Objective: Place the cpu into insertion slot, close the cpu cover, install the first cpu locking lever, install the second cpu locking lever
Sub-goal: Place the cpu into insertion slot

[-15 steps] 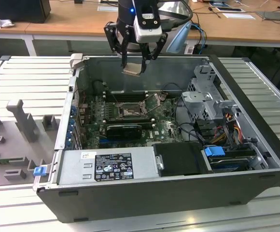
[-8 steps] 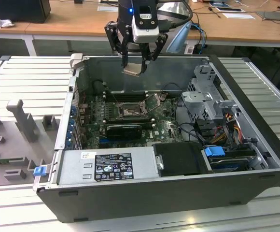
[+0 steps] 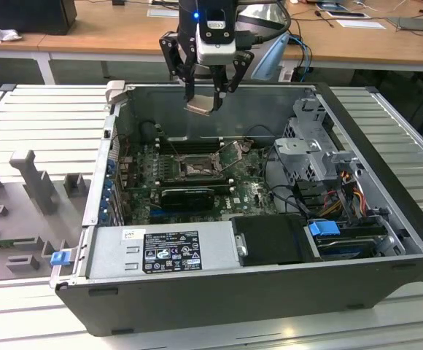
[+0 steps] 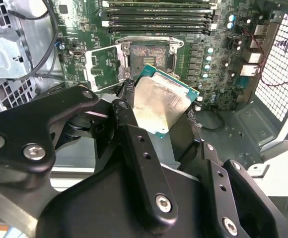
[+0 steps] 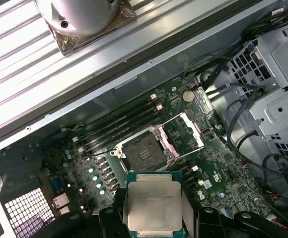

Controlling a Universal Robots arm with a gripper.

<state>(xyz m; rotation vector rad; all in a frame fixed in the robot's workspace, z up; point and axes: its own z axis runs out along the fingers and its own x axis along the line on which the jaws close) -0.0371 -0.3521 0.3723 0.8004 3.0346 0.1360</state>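
Nearest in the exterior view, a grey power supply (image 3: 160,250) lies along the near wall of the open computer case (image 3: 386,219). A drive cage (image 3: 313,142) sits toward the exterior view's right. Beyond the supply, on the green motherboard (image 3: 248,191), the insertion slot (image 3: 195,168) shows as a dark square. Farther off, above the case's far wall, the gripper (image 3: 206,95) hangs with its claw narrowed onto the cpu (image 3: 200,107), which is tilted and well clear of the board.

The exterior view gives that height, and both wrist views give the detail. In the first wrist view the cpu (image 5: 154,204) turns its pale silver face to the camera. The empty insertion slot (image 5: 144,151) lies beyond it, with the cpu cover (image 5: 186,130) swung open just beside the socket and the memory sticks (image 5: 119,124) farther on. The second wrist view shows the black fingers (image 4: 134,139) pinching the cpu (image 4: 161,101) by its green edges. There the cpu cover (image 4: 104,67) stands raised beside the insertion slot (image 4: 149,55).
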